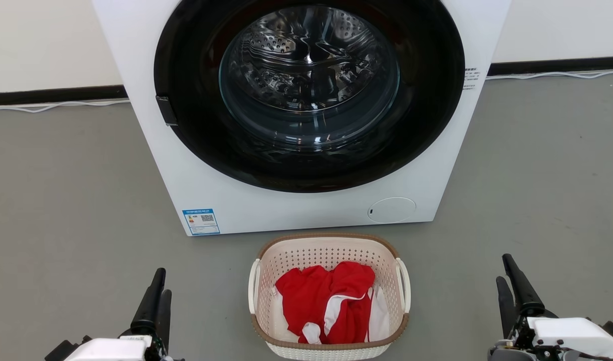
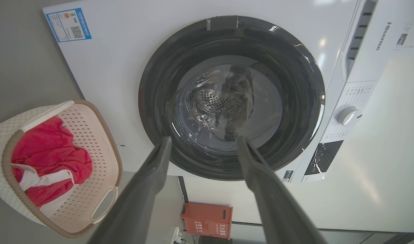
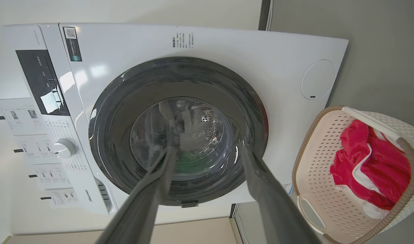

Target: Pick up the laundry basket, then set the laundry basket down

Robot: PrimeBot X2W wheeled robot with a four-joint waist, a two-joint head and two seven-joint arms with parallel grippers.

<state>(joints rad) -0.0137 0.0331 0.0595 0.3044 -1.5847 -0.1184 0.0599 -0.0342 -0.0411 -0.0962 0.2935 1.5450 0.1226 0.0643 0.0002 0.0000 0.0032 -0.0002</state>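
Grey floor [image 1: 60, 200] beneath a white wall [image 1: 35, 40]: the laundry basket [image 1: 331, 238] stands upright just before the washing machine [image 1: 286, 210], handles [image 1: 254, 286] facing sideways, long axis unclear. Left gripper [image 1: 161, 283] and right gripper [image 1: 504, 268] flank it, apart from it, fingers wide, empty.

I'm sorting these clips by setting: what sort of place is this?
Probably a laundry area, perhaps a test room: a front-loading washing machine stands on a bare grey floor against a plain wall, and a laundry basket holding red and white clothes sits before it.
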